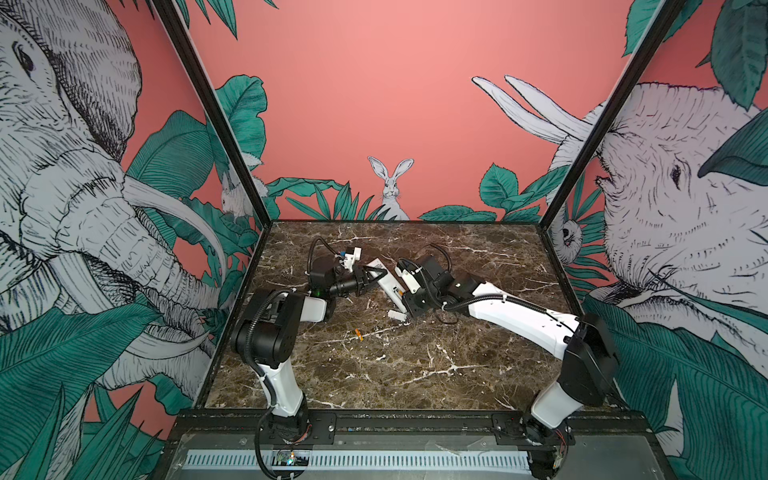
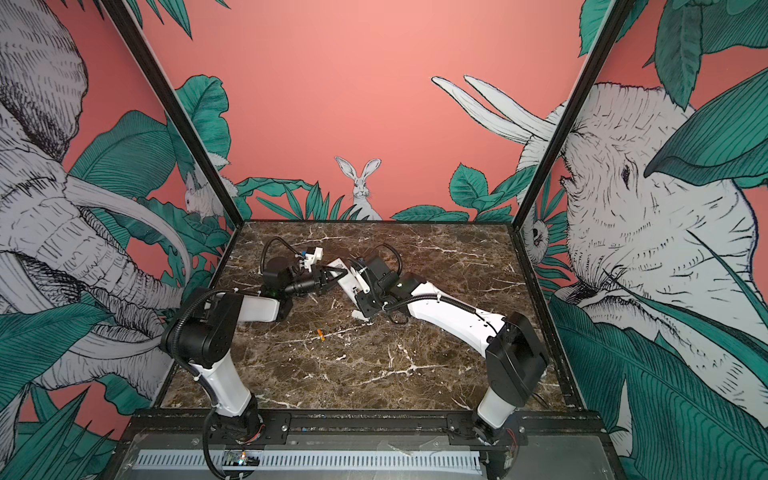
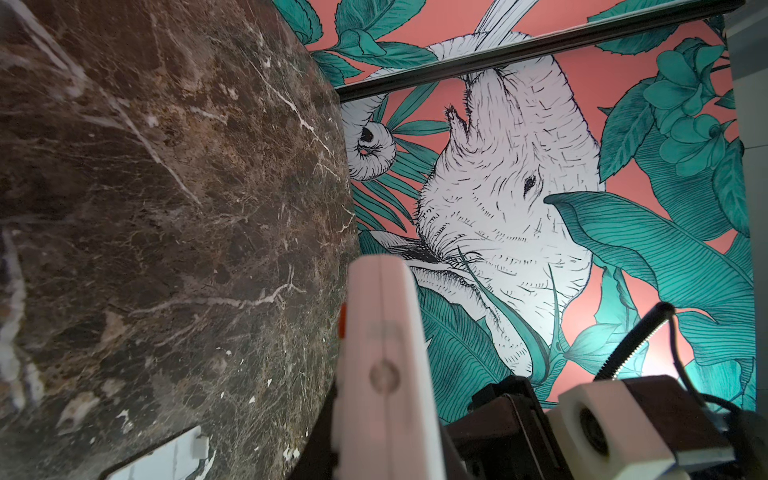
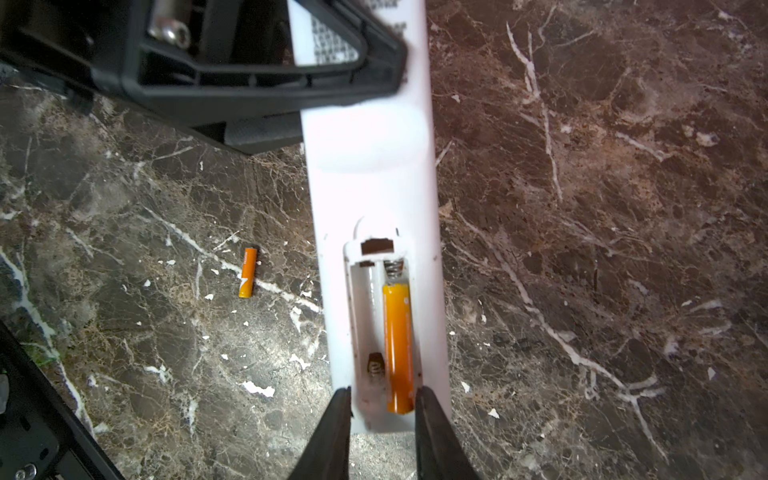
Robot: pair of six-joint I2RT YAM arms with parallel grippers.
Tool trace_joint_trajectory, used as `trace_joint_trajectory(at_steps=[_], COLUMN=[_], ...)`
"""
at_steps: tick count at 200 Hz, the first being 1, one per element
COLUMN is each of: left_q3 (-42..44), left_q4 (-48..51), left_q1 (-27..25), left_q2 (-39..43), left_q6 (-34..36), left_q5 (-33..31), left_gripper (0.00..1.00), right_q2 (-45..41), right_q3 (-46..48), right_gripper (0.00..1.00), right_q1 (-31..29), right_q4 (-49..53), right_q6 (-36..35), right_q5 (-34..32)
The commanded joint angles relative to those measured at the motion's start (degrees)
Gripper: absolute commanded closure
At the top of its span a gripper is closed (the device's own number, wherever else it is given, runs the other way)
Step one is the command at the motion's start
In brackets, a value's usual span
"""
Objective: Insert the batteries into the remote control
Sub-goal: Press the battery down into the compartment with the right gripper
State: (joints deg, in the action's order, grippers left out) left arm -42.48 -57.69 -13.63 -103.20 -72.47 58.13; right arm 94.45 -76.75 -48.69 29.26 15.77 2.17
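Left tool (image 1: 374,277) is clamping the remote (image 4: 374,166) steady while right tool (image 4: 382,399), slightly parted and empty, is hovering over its seated battery (image 4: 398,345).

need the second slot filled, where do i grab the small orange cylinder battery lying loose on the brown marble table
Pinch the loose orange battery across the middle of its barrel, coming straight down from above, jaws closing on its long sides. It lies flat on the brown marble table with nothing touching it.

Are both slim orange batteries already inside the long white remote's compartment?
No: one orange battery sits in the white remote, the second battery lies on the marble tabletop.
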Motion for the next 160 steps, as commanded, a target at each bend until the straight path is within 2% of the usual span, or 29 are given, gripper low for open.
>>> trace_joint_trajectory(at_steps=[1,31,70,160], left_q3=[0.54,0.56,0.56,0.73], left_q4=[-2.12,-1.73,-1.52,-1.5], left_q1=[0.49,0.6,0.71,0.72], left_q2=[0.79,0.9,1.12,1.5], left_q6=[-0.23,-0.08,0.14,0.22], left_q5=[1.28,1.37,1.42,1.55], left_gripper=[1.0,1.0,1.0,1.0], right_q2=[0.59,1.33,1.75,2.88], right_q3=[-1.88,-3.38,-3.51,-3.42], right_gripper=[0.71,0.71,0.78,0.85], right_q1=[-0.01,0.04,0.79,1.74], right_q4=[0.76,2.3,3.03,2.91], right_q6=[-1.06,-1.84,-2.42,-3.6], right_q5=[0.25,-0.5,0.06,0.37])
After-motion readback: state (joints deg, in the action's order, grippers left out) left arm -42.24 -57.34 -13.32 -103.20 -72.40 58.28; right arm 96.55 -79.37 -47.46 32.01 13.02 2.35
